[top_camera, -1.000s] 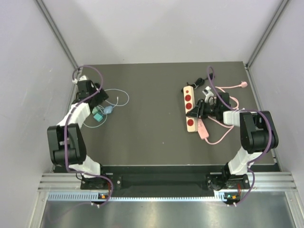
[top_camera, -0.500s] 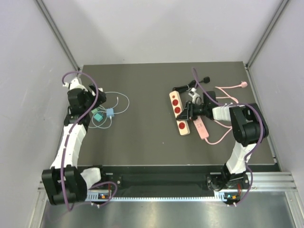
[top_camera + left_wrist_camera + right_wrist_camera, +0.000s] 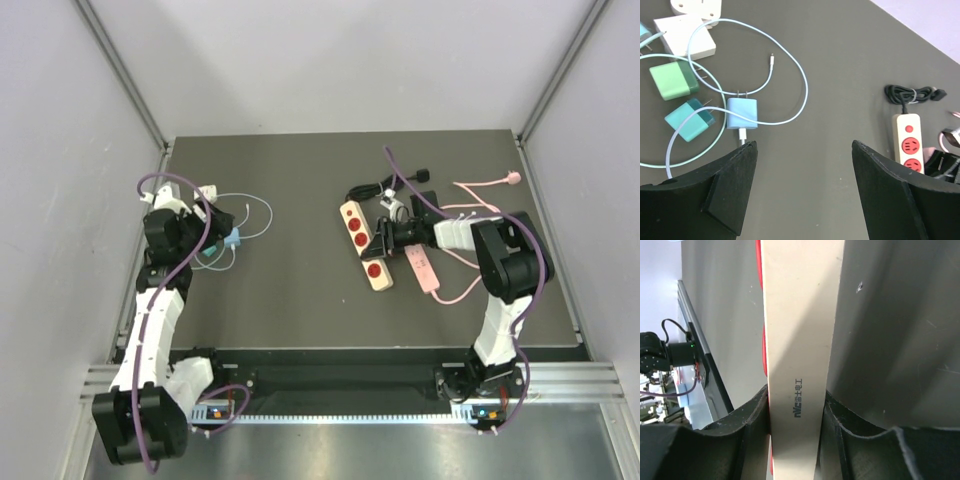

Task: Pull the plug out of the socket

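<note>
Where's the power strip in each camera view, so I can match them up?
Top external: the power strip lies slanted, right of centre on the table.
Left wrist: at the right edge, its lower end hidden.
Right wrist: fills the middle, seen side-on between the fingers.
Shared landmark: its red sockets.

A dark table point(image 3: 300, 290) is seen carrying a cream power strip point(image 3: 362, 243). Just right of the strip a pink adapter point(image 3: 421, 268) and its pink cable point(image 3: 487, 184) are laid; behind it, a bundled black cord point(image 3: 910, 93); well left, small chargers point(image 3: 742, 113) looped in pale blue cable point(image 3: 806, 92).
</note>
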Controlling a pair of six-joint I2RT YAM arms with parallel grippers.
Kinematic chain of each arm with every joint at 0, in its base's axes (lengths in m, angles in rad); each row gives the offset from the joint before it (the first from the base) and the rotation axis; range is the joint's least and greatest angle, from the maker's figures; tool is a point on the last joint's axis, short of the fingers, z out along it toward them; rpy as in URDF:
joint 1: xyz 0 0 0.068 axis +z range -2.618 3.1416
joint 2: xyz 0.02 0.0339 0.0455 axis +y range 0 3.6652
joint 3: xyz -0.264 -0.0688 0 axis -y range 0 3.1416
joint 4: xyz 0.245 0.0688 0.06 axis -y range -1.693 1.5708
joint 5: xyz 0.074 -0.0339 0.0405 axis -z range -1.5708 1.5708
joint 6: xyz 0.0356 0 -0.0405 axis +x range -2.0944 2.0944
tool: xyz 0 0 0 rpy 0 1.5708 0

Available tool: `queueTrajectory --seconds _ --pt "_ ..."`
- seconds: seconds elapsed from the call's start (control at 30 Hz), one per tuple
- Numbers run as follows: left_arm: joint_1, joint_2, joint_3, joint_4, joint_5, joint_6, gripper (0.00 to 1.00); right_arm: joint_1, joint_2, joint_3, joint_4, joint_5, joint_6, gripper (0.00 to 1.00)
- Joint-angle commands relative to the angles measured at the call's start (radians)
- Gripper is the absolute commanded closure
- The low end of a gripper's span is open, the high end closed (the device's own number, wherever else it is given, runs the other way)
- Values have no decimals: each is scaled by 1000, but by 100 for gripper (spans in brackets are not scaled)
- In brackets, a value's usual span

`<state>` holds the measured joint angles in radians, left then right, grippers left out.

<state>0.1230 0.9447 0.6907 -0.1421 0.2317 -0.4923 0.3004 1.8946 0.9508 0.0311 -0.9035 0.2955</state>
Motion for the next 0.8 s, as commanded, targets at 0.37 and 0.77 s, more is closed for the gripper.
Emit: queueTrajectory --seconds 0.37,0.77 --pt "6 -89 -17 -7 60 0 19 0 -46 48 -66 153 -165 42" --pt "4 -96 -14 -16 72 1 19 -1 -138 55 -103 299 -236 59"
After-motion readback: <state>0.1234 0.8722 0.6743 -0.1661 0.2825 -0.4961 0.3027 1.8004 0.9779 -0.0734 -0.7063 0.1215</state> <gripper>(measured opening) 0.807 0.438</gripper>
